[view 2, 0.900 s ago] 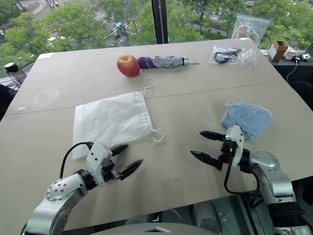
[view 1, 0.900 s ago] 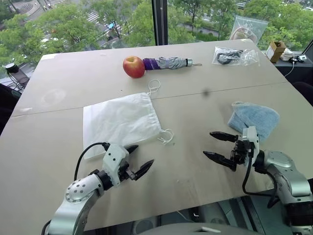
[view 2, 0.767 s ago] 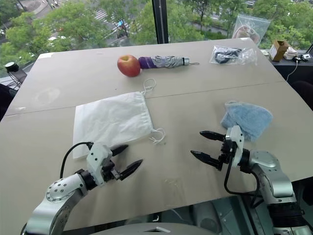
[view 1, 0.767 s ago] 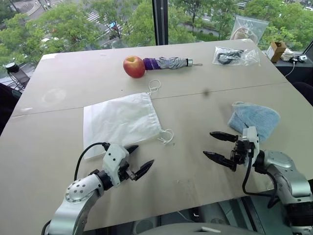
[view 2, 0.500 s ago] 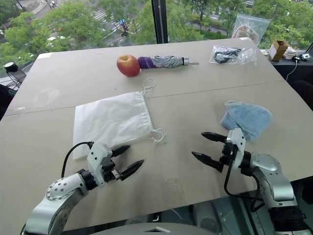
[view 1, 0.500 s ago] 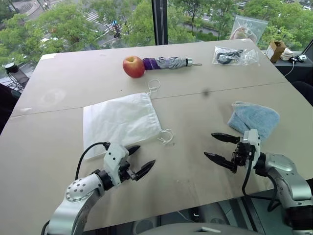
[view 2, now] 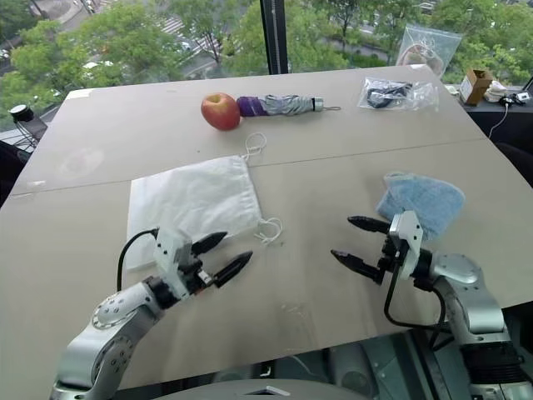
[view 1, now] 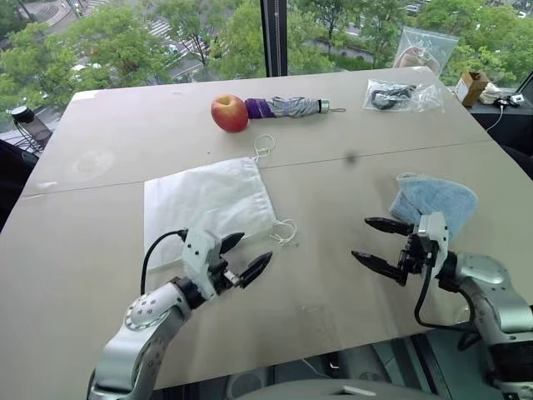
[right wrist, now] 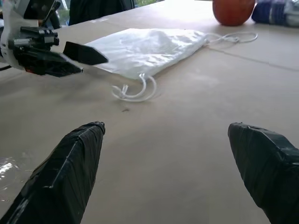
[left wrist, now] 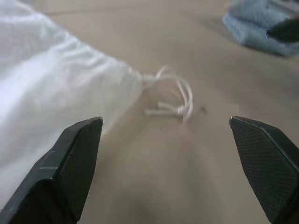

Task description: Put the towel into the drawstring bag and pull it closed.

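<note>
A wide beige table (view 1: 333, 179) stands in front of a large window with green treetops beyond. A white drawstring bag (view 1: 204, 204) lies flat on the table, toward the robot's left of centre, with its gathered mouth facing right. One loop of thin white cord (view 1: 286, 232) curls on the table at the bag's near right corner, and a second loop of cord (view 1: 264, 147) lies at its far right corner. A small light-blue towel (view 1: 433, 202) sits in a soft heap on the robot's right side, well apart from the bag. The left gripper (view 1: 241, 258) hovers near the table's front edge, just beside the bag's near edge, its two black fingers spread wide and holding nothing. Its wrist camera looks along those fingers at the bag's corner and the near cord loop lying between them. The right gripper (view 1: 375, 243) hovers just in front of the towel, pointing toward the middle of the table, its fingers also spread wide and empty. At the far side of the table, a red apple (view 1: 229, 112) touches the end of a folded purple and grey umbrella (view 1: 287, 107). Farther right lies a clear plastic bag (view 1: 400, 95) with dark contents, and a small cardboard box (view 1: 470, 85) sits beyond the table's far right corner.
</note>
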